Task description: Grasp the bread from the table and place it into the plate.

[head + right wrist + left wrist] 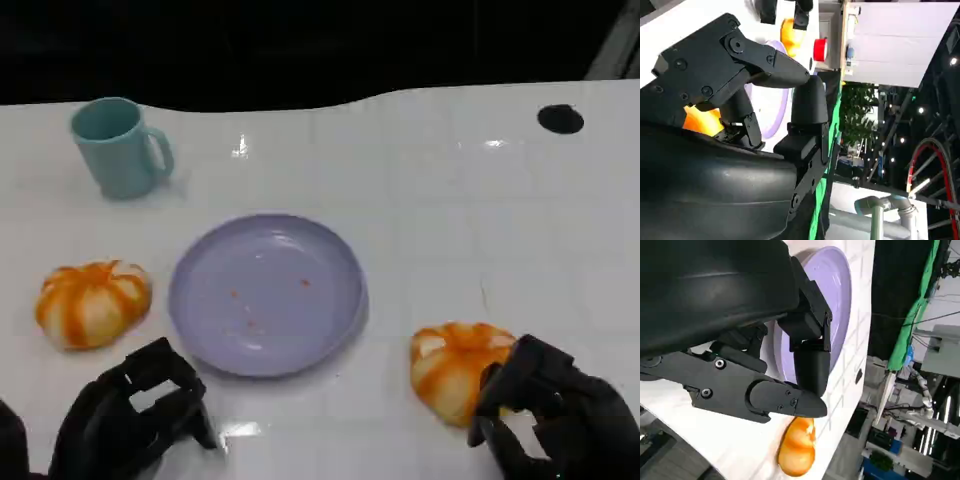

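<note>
Two orange-and-white bread rolls lie on the white table. One roll [92,303] lies left of the lilac plate [265,292], which holds only crumbs. The other roll [455,365] lies right of the plate, near the front edge. My right hand [550,420] hovers above this roll's near right side, fingers nearly closed and reaching over it; the roll still rests on the table. The right wrist view shows that roll [699,120] under my fingers [765,65], with the plate [776,114] beyond. My left hand [130,412] hovers low in front of the plate, holding nothing. The left wrist view shows the plate [836,295] and a roll [797,445].
A teal mug [120,147] stands at the back left. A black round hole [560,118] marks the table's far right. The table's back edge meets darkness. A red button [820,49] shows beyond the table in the right wrist view.
</note>
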Robot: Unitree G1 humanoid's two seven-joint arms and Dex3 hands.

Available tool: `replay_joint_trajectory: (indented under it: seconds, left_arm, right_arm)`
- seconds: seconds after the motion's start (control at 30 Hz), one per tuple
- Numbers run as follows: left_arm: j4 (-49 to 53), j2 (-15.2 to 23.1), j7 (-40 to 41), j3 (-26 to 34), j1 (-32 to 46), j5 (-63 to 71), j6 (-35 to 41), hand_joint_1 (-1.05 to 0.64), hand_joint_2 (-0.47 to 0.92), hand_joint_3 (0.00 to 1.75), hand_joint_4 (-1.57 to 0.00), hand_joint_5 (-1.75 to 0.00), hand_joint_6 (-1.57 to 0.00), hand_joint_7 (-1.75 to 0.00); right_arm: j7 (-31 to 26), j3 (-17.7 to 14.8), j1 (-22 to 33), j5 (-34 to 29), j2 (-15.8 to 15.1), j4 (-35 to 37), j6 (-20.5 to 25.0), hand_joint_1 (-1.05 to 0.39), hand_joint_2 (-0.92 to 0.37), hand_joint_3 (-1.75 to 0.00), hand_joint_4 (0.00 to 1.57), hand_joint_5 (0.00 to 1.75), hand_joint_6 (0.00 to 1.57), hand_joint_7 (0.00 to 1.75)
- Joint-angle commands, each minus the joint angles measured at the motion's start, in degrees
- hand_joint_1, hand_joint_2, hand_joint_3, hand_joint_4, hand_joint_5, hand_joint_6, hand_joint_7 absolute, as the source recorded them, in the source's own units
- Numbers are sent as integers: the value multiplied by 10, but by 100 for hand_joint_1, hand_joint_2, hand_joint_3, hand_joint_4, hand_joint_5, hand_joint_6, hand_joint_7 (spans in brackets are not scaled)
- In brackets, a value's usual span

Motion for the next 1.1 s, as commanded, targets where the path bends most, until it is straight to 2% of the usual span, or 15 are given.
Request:
replay_joint_trajectory:
  seconds: [0.03, 0.7, 0.8, 0.9, 1.0, 1.03, 1.1]
  left_arm:
    - [13, 9, 1, 4, 2, 3, 4, -50, 92, 18, -77, -169, -70, -142]
    - [25, 10, 3, 4, -6, 5, 0, -51, 92, 18, -77, -170, -69, -143]
    - [21, 8, 6, 3, -5, 5, 3, -51, 92, 17, -77, -170, -70, -142]
    - [19, 8, 8, 2, -4, 7, 1, -51, 92, 17, -77, -170, -70, -142]
    - [16, 8, 10, 1, -3, 7, 3, -51, 92, 18, -77, -170, -71, -142]
    - [16, 8, 10, 1, -3, 7, 4, -51, 92, 17, -77, -170, -71, -142]
    - [17, 8, 9, 1, -3, 7, 1, -51, 92, 17, -77, -170, -70, -142]
  right_arm:
    - [-4, -6, 0, 5, -1, 1, 0, -34, -50, -105, 72, 175, 63, 153]
    - [8, -9, -10, 12, -2, 10, -18, -37, -51, -106, 72, 175, 63, 152]
    - [11, -10, -15, 14, -2, 11, -33, -37, -57, -93, 68, 174, 66, 140]
    - [10, -11, -17, 8, -7, 7, -43, -39, -64, -76, 67, 164, 67, 129]
    - [9, -14, -23, -4, -14, 9, -65, -42, -77, -51, 65, 148, 64, 117]
    - [8, -14, -25, -7, -16, 10, -71, -45, -86, -36, 63, 138, 62, 110]
    - [3, -17, -30, -23, -23, 9, -83, -46, -90, -27, 62, 133, 61, 106]
